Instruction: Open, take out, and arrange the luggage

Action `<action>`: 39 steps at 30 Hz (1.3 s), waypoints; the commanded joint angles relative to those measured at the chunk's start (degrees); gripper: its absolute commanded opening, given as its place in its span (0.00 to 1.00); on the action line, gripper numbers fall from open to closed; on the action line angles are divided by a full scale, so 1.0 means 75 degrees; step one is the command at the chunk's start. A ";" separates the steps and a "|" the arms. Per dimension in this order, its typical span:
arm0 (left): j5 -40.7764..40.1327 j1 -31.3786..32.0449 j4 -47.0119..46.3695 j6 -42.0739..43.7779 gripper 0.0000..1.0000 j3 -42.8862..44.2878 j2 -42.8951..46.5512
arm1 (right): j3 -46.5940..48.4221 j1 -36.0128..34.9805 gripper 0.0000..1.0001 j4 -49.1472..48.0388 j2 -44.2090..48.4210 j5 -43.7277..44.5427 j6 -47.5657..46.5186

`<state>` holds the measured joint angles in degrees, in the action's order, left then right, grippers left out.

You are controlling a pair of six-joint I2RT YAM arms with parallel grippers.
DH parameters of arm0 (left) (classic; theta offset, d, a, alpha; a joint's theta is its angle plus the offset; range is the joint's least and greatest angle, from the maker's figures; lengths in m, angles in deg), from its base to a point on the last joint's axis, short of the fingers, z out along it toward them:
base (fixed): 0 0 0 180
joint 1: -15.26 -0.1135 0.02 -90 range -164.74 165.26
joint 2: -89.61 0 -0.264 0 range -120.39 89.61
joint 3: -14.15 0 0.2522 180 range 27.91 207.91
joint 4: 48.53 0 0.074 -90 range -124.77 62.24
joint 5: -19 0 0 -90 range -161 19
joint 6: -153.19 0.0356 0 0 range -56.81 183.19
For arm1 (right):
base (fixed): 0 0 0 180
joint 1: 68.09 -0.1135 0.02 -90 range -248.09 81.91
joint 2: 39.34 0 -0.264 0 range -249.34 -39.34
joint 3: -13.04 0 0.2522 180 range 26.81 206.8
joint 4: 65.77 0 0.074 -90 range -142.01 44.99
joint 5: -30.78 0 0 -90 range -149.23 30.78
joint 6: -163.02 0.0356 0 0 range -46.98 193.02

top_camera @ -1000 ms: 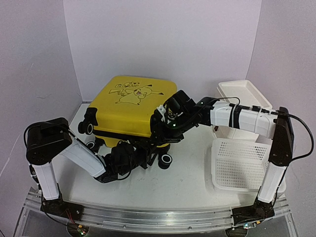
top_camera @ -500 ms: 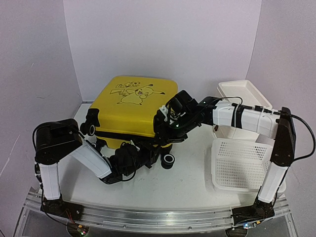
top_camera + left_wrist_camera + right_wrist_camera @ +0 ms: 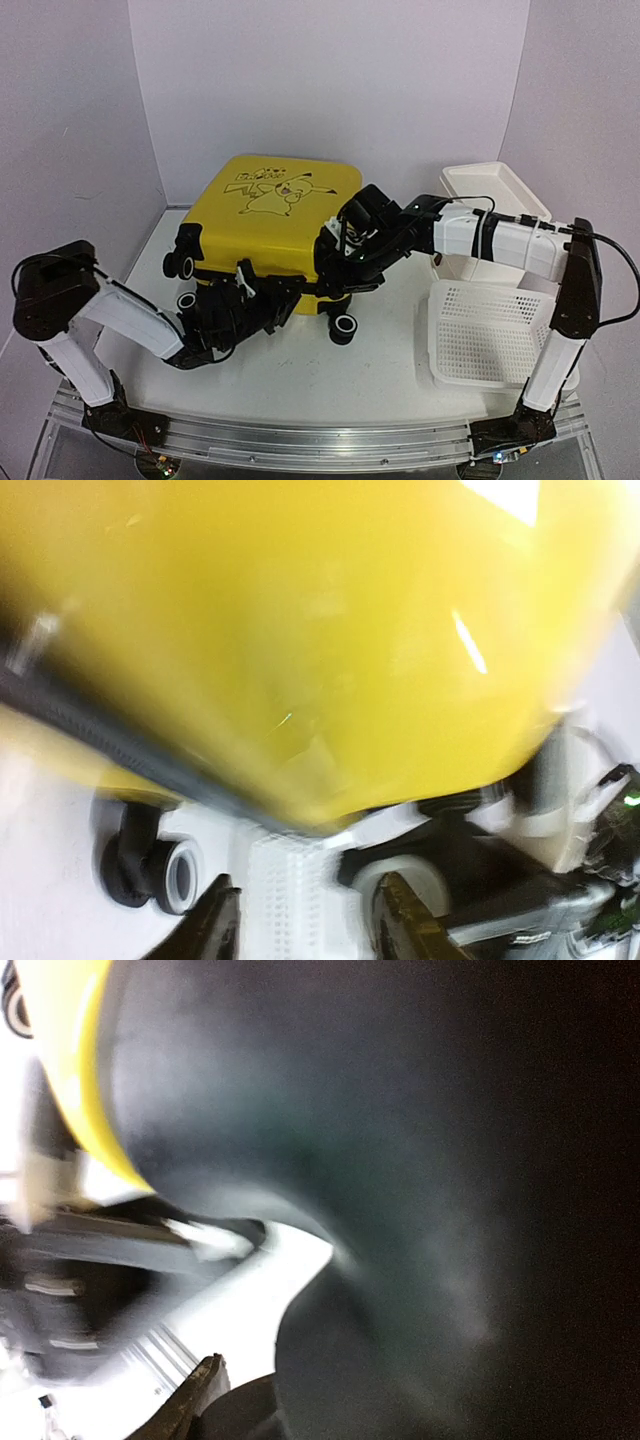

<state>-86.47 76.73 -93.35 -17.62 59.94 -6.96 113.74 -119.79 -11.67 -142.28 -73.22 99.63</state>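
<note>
The yellow luggage point(image 3: 270, 215) lies flat at the table's middle, Pikachu lid up, with a dark gap along its front edge. My left gripper point(image 3: 272, 300) sits low at the front edge. In the left wrist view the gripper point(image 3: 308, 925) is open and empty below the yellow shell point(image 3: 330, 630), with black wheels to either side. My right gripper point(image 3: 342, 262) is at the front right corner, at the lid's edge. The right wrist view shows mostly the case's black corner, a yellow rim point(image 3: 75, 1060) and one finger point(image 3: 195, 1400); the other finger is hidden.
A white perforated basket point(image 3: 490, 330) lies at the right front. A white plastic cabinet point(image 3: 495, 190) stands behind it. A black wheel point(image 3: 343, 327) sticks out below the case's front right, and two more point(image 3: 182, 265) at its left side.
My left arm has swung left and its gripper has slid left along the case's front edge. My right gripper has stayed at the front right corner.
</note>
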 commanded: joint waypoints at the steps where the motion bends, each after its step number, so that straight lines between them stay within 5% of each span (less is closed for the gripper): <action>1: -0.0360 -0.0093 0.1225 0.1410 0.62 -0.0157 0.1390 | 0.0724 -0.0299 0.52 0.1082 0.1163 0.0631 0.0072; 3: -0.0590 -0.0099 0.2015 0.1611 0.79 -0.0136 0.1814 | 0.0932 -0.0298 0.72 0.1735 0.1134 0.1635 0.0238; 7: -0.1061 -0.0110 0.3319 0.2396 0.89 -0.0095 0.2580 | 0.0927 -0.0301 0.98 0.2040 0.1218 0.2679 0.0337; 13: -0.1097 -0.0647 0.4641 0.2573 0.94 0.0186 0.2978 | 0.1224 -0.0187 0.98 0.1999 0.0945 0.2438 0.0281; 19: 0.0120 -0.2099 0.5611 0.3045 0.93 0.0770 0.2844 | 0.2155 -0.0016 0.98 0.2028 -0.0199 0.2139 0.0843; 28: 0.1734 -0.4204 0.6619 0.4926 0.94 0.1902 0.2687 | 0.2975 -0.0046 0.56 0.1618 -0.1414 0.0282 0.1704; 33: 0.1884 -0.4469 0.7301 0.6163 0.95 0.2398 0.2876 | 0.2977 -0.0062 0.35 0.1325 -0.1301 -0.0295 0.1674; 39: 0.3222 -0.4461 0.8391 0.6322 0.95 0.2694 0.3281 | 0.2964 -0.0063 0.34 0.1512 -0.1046 -0.0891 0.0685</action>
<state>-68.13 44.03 -32.66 27.88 75.72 14.20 134.35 -117.80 -1.49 -153.32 -70.60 116.84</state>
